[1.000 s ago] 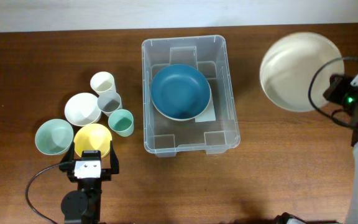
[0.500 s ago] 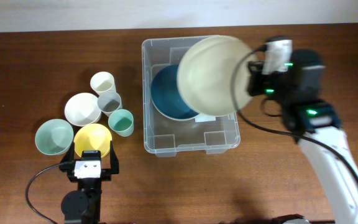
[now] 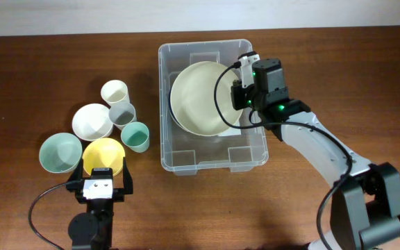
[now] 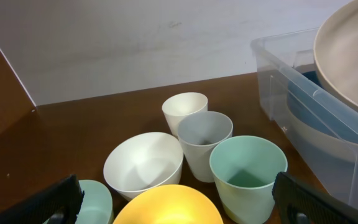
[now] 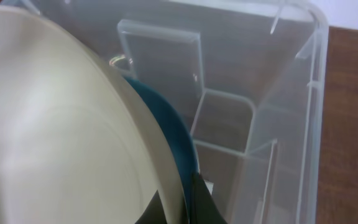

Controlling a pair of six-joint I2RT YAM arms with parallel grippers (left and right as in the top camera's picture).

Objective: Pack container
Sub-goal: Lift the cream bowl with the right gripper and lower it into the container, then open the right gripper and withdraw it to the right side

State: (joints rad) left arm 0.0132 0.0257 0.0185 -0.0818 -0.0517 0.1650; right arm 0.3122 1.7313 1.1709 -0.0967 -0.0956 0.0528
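Currently clamping cream bowl [image 3: 200, 97] rim with right pincer [image 3: 237, 94], inside clear container [image 3: 250, 149], over blue bowl [image 5: 174, 149]; left pincer [image 3: 105, 169] spread apart at yellow bowl [image 3: 103, 153].

Left pincer [image 3: 104, 167] spread, right pincer [image 5: 182, 202] clamped

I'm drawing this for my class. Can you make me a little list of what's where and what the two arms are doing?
container: clear, blue bowl inside
blue bowl: nearly hidden under the cream bowl
cream bowl: in the container, over the blue bowl
right gripper: shut on the cream bowl's rim
left gripper: open, holding nothing, at the yellow bowl
left of the container: white bowl, green bowl, white cup, grey cup, green cup
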